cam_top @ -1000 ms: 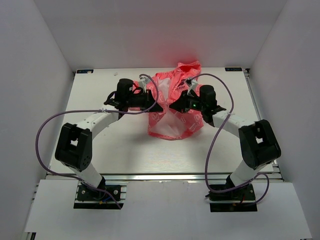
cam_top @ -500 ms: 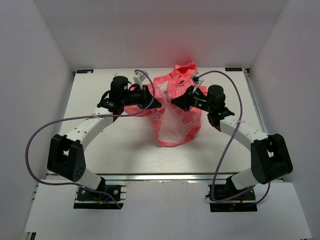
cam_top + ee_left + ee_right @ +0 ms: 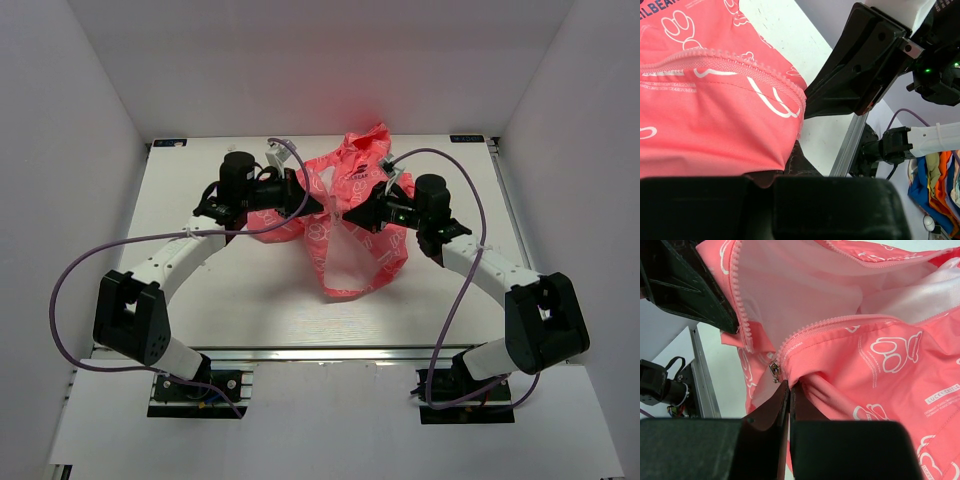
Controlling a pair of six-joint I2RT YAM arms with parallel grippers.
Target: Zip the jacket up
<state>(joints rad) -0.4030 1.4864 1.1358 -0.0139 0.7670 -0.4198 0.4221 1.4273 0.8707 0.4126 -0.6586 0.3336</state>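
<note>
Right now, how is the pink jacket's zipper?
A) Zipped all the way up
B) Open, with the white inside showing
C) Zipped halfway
B: the jacket hangs open, its two zipper edges apart, with the white lining showing between them.

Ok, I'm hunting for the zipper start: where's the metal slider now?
Right wrist view, left of centre: the slider hangs at the zipper end of the jacket, just above the right pincer.
</note>
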